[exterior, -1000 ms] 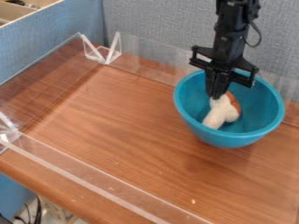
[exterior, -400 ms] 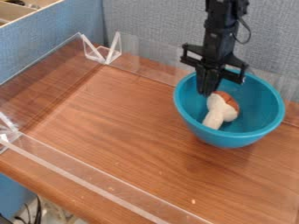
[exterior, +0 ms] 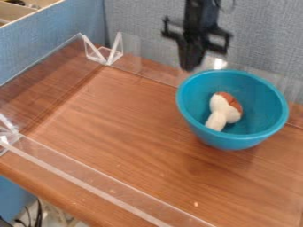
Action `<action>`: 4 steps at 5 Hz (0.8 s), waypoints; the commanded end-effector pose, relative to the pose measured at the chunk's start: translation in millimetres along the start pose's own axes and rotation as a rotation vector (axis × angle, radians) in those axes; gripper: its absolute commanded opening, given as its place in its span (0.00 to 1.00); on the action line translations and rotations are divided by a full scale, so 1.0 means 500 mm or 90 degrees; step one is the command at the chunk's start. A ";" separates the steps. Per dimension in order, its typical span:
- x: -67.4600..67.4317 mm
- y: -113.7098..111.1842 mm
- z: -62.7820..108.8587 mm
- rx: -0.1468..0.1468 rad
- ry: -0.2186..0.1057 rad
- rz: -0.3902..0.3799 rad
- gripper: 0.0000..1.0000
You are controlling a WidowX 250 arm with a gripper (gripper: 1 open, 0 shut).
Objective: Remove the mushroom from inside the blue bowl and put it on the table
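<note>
The upper part of the black robot arm runs out of the top edge of the view, and the black gripper [exterior: 193, 60] shows dark against the blue fabric backdrop [exterior: 142, 27], so its fingertips are hard to separate; they appear pressed together with nothing between them. The round, deep, glossy turquoise-blue plastic bowl [exterior: 263, 124] lies below and to the right of the jaws, and its far rim is near them but apart. Inside the bowl, lying tilted on the bottom, is the small toy mushroom [exterior: 221, 110] with a thick cream-white stem and an orange-brown cap; it sits well below the closed jaws and a little to their right, touched by nothing but the bowl. The reddish-brown wood-grain tabletop [exterior: 106, 124] spreads out below and to the left of the jaws. Low clear acrylic walls [exterior: 71, 191] edge it, with a clear bracket [exterior: 104, 49] at the far corner, left of the jaws. A pale wooden box [exterior: 35, 27], cut off by the frame, stands further left.
</note>
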State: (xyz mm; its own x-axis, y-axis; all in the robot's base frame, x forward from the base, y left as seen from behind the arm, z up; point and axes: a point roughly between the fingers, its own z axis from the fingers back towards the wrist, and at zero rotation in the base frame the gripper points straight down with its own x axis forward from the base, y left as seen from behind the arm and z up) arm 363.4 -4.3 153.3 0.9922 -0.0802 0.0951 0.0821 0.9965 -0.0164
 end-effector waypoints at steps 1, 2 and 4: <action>-0.013 0.047 0.087 0.009 -0.055 0.025 0.00; -0.010 0.032 0.064 0.010 -0.042 0.014 1.00; -0.001 -0.023 0.026 0.000 -0.028 -0.023 1.00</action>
State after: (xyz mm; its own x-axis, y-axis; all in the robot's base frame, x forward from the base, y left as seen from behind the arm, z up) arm 360.5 -15.1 151.2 0.9888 -0.1145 0.0953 0.1167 0.9930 -0.0172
